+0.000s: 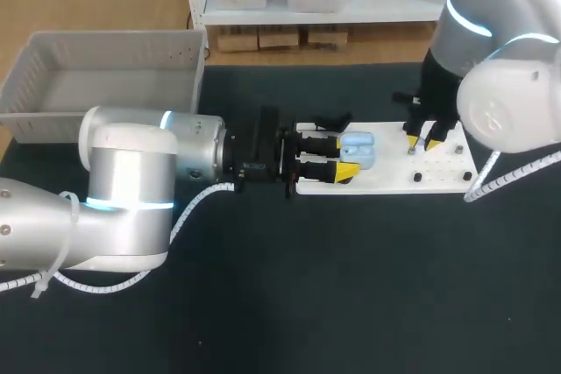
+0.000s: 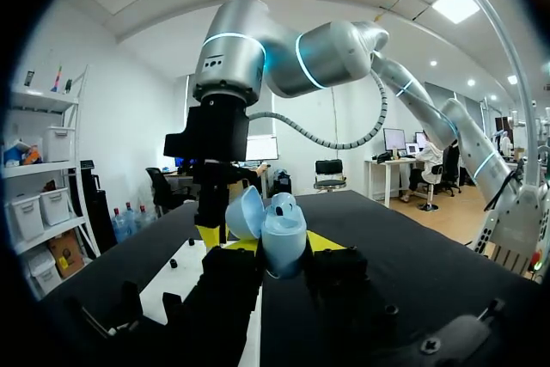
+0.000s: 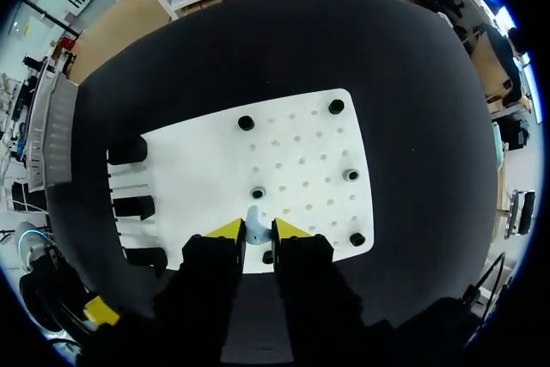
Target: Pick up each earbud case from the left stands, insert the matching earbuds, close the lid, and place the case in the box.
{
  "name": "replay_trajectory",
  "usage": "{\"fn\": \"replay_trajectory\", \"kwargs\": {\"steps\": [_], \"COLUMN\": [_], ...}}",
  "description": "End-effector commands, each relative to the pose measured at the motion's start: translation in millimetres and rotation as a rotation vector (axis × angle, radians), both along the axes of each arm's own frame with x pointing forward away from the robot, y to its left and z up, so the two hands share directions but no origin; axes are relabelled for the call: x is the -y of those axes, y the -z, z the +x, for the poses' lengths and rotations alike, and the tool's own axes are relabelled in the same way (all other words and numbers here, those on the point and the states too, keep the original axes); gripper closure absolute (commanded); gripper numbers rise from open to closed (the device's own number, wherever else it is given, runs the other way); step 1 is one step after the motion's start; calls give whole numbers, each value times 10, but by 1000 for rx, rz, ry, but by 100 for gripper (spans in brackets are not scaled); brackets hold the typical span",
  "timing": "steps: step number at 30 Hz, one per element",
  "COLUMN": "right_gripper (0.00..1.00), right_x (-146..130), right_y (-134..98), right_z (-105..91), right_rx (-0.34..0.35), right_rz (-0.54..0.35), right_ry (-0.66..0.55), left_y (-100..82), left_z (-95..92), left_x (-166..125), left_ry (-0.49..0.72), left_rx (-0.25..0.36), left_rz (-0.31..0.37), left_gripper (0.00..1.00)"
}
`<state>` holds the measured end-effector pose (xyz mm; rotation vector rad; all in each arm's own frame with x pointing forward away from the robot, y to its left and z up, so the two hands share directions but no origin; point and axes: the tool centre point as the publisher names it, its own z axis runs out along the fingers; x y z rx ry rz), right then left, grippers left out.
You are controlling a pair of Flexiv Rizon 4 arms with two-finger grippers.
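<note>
Left gripper [image 1: 340, 156]: the fingers lie level over the end of the white board [image 1: 386, 179] nearest that arm. The yellow tips are clamped on the pale blue earbud case [image 1: 359, 150] from two sides. The case sits between the tips with its lid [image 2: 244, 212] swung open and leaning off to one side. Ahead of my fingers, past the case, my right arm comes straight down onto the board.

Right gripper [image 3: 258, 231]: it points down at the board, tips drawn close, with a small pale blue earbud [image 3: 254, 223] pinched between them. I cannot tell whether the earbud touches the board surface. A small black fitting [image 3: 258, 192] sits just ahead of the tips. More black pegs [image 3: 247, 122] lie farther ahead and out to the side. Three black stands [image 3: 136, 207] line the board edge to one side of the fingers, toward my left gripper.

The grey box [image 1: 105, 85] is well apart from both grippers, back beside the left arm.
</note>
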<state>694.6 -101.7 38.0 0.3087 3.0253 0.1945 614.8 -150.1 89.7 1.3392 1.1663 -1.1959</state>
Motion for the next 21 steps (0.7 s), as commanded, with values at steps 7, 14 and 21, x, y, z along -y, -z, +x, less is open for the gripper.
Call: {"fn": "replay_trajectory", "kwargs": {"steps": [7,14,21], "right_gripper": [100,100,100], "right_x": [84,1,-286], "right_y": [-651,-1119,-1455], "right_z": [-382,-627,-846], "right_rx": [20,72,80], "right_rz": [-10,-36,-68], "right_ry": [16,8,-49], "left_y": [7,7,7], "left_z": [-19,-19,-19], "left_x": [0,0,0], "left_ry": [-8,-8,-8], "left_rx": [3,3,3], "left_rz": [-3,-3,-3], "left_gripper": [100,100,100]}}
